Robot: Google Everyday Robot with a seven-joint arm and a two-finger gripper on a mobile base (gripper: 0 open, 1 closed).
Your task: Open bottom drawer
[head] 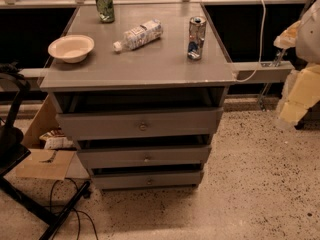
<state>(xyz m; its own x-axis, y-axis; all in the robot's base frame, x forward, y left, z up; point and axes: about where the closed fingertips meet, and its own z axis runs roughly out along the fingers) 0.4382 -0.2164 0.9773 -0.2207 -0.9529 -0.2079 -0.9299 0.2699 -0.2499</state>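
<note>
Sweeping left to right, the bottom drawer [120, 180] is sitting lowest in the grey cabinet [150, 66], slim front running sideways, tiny knob [149, 181] showing dead centre, while the gripper is showing at the right edge, wide open and empty, pointing a little off straight down.

No legible text on green can [105, 5], bottle label [142, 34] or silver can [196, 38]; tool in view at right edge

Dim warm overhead light leaves the bottom drawer [170, 179] shadowed.

Speckled pale floor [260, 174], dark panels [250, 29] behind, possibly windows, cardboard [45, 164] left
</note>
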